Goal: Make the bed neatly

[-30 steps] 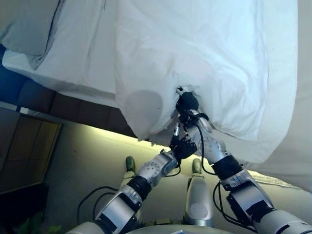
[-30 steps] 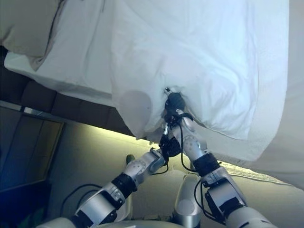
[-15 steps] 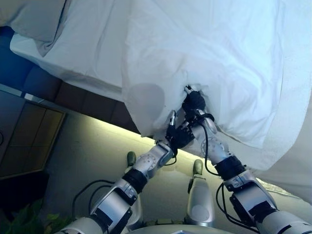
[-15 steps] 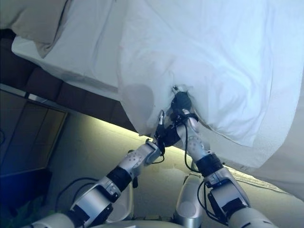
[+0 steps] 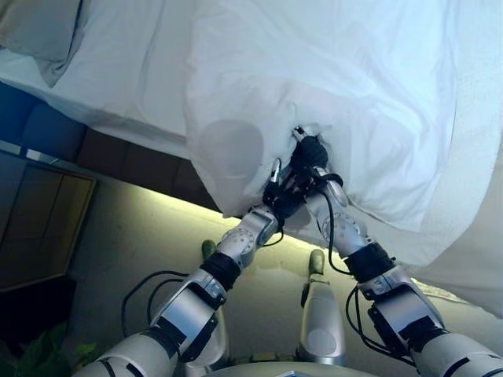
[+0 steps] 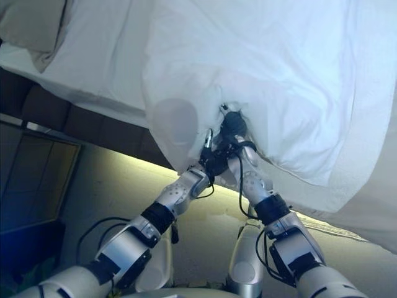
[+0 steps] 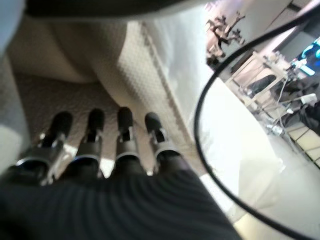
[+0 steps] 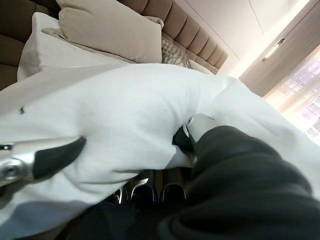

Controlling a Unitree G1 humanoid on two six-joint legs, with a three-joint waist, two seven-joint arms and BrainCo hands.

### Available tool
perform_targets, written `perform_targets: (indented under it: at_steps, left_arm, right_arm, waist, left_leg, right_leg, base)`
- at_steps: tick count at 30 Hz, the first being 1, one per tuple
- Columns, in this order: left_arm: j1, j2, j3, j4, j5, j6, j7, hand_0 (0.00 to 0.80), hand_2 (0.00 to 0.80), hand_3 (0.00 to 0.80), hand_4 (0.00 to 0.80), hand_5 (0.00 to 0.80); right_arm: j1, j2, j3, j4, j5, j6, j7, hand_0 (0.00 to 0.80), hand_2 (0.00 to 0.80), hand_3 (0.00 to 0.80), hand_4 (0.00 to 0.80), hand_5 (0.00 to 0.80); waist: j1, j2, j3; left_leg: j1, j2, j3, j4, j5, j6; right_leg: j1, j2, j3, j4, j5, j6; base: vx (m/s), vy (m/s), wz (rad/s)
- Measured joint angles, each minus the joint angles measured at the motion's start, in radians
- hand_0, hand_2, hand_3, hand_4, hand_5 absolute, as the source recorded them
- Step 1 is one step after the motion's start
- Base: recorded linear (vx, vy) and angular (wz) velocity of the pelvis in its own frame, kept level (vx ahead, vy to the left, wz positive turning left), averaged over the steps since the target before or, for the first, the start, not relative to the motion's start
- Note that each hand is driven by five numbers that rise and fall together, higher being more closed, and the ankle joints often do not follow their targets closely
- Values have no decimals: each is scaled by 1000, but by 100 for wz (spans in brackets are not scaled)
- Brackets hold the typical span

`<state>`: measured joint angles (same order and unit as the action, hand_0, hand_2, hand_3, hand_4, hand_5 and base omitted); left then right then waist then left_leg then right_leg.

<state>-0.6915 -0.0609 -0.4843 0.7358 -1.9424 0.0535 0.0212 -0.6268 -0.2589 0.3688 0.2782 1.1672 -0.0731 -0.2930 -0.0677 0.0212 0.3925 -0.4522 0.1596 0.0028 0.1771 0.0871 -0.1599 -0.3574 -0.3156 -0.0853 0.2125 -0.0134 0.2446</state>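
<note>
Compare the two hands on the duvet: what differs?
The right hand is shut on the white duvet, cloth bunched in its fingers; the left hand has straight fingers and grips nothing. The right hand sits higher on the cloth, the left just below it. Both meet at the duvet's hanging edge.

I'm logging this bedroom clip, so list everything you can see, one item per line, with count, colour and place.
duvet: one, white, spread over the bed, its edge hanging off the near side.
sheet: one, white, bare on the mattress left of the duvet.
pillows: at least two, one beige and one patterned, against the headboard.
headboard: one, brown, padded, behind the pillows.
floor: beige, beside the bed.
right hand: shut on the duvet edge.
left hand: fingers straight, under the hanging duvet, beside the right hand.
</note>
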Motion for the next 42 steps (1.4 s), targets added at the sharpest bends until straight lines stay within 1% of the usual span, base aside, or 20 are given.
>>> perform_targets:
  at_steps: [4, 16, 18, 25, 26, 27, 29, 32, 33, 35, 37, 38, 40, 42]
  left_arm:
    - [-9, 4, 34, 0, 0, 2, -16, 800, 800, 800, 800, 800]
    - [-25, 25, 35, 11, 0, 3, -21, 800, 800, 800, 800, 800]
    - [-25, 39, 35, 12, 0, 8, -21, 800, 800, 800, 800, 800]
    - [-23, 48, 31, 14, 1, 23, -9, 800, 800, 800, 800, 800]
    - [-21, 48, 30, 14, 1, 25, -4, 800, 800, 800, 800, 800]
    - [-16, 48, 29, 13, 1, 25, -1, 800, 800, 800, 800, 800]
    - [-2, 47, 24, 12, 5, 26, 12, 800, 800, 800, 800, 800]
    - [35, 43, 12, 12, 10, 29, 32, 800, 800, 800, 800, 800]
    - [48, 43, 11, 12, 18, 34, 40, 800, 800, 800, 800, 800]
    - [85, 43, 9, 12, 40, 44, 47, 800, 800, 800, 800, 800]
    - [128, 43, 8, 12, 46, 51, 51, 800, 800, 800, 800, 800]
    - [145, 43, 8, 12, 50, 51, 51, 800, 800, 800, 800, 800]
    - [180, 45, 9, 13, 56, 49, 58, 800, 800, 800, 800, 800]
    - [208, 63, 33, 13, 56, 42, 58, 800, 800, 800, 800, 800]
  right_arm:
    - [0, -9, -5, 0, 0, 0, -2, 800, 800, 800, 800, 800]
    - [-9, 4, -5, 1, 3, 12, -5, 800, 800, 800, 800, 800]
    - [-8, 6, -5, 3, 3, 12, -5, 800, 800, 800, 800, 800]
    - [1, 9, -7, 4, 2, 13, -5, 800, 800, 800, 800, 800]
    - [6, 10, -7, 4, 2, 13, -6, 574, 574, 574, 574, 574]
    - [12, 11, -7, 4, 1, 12, -6, 0, 0, 0, 0, 0]
    - [32, 14, -7, 3, 1, 14, -6, 0, 0, 0, 0, 0]
    - [77, 22, -7, 3, 2, 20, -4, 0, 0, 0, 0, 0]
    - [93, 23, -7, 3, 2, 25, 0, 0, 0, 0, 0, 0]
    - [132, 27, -6, 3, 2, 41, 19, 0, 0, 0, 0, 0]
    - [184, 42, -7, 2, 2, 42, 48, 0, 0, 0, 0, 0]
    - [204, 47, -6, 2, 2, 46, 58, 0, 0, 0, 0, 0]
    - [254, 48, -5, -8, 3, 53, 96, 0, 0, 0, 0, 0]
    - [304, 44, -6, -21, 4, 55, 119, 0, 0, 0, 0, 0]
  waist:
    - [1, -10, -3]
    - [1, -16, -5]
    - [1, -17, -5]
    - [3, -26, -14]
    - [3, -26, -14]
    - [3, -27, -19]
    - [2, -32, -32]
    - [2, -36, -69]
    - [1, -37, -71]
    - [2, -38, -88]
    - [0, -38, -122]
    - [-2, -38, -122]
    - [-15, -37, -140]
    - [-28, -37, -149]
  left_leg:
    - [3, 1, 7, 0, 0, 0]
    - [41, 2, 20, -5, 0, 0]
    - [61, 2, 21, -15, 0, 0]
    - [114, 1, 20, -34, 1, -1]
    - [129, 0, 19, -40, 1, -1]
    - [140, 1, 19, -46, 1, -1]
    - [162, 2, 20, -57, 1, -1]
    - [190, 2, 25, -77, 1, -2]
    - [211, 2, 28, -85, 1, -2]
    - [250, 3, 39, -104, 1, -3]
    - [267, 5, 48, -118, -2, 0]
    - [284, 5, 49, -123, -2, 0]
    - [296, 8, 50, -133, -2, 0]
    - [302, 13, 51, -141, 1, -4]
  right_leg:
    - [0, 1, 3, 0, 1, 0]
    - [29, -1, 6, -5, 9, -1]
    - [51, 0, 3, -16, 12, -1]
    - [123, 0, -17, -58, 22, 0]
    - [142, -1, -22, -65, 22, 0]
    - [156, -1, -28, -74, 22, 0]
    - [181, 0, -36, -87, 22, 0]
    - [207, 0, -37, -105, 22, 0]
    - [225, 0, -37, -108, 22, 0]
    - [254, 0, -37, -118, 22, 0]
    - [263, 0, -37, -130, 22, 0]
    - [277, 1, -37, -132, 22, 0]
    - [287, 3, -36, -137, 21, -1]
    - [289, 8, -36, -138, 21, -2]
  base:
    - [0, 15, -2]
    - [3, 22, -2]
    - [0, 0, 0]
    - [68, 14, 3]
    - [122, -1, 8]
    - [146, -8, 7]
    - [138, -10, 4]
    - [157, 11, -1]
    - [158, 24, -5]
    - [132, 22, -10]
    - [95, 12, -11]
    - [69, 3, -6]
    - [50, -3, -4]
    - [42, -7, -2]
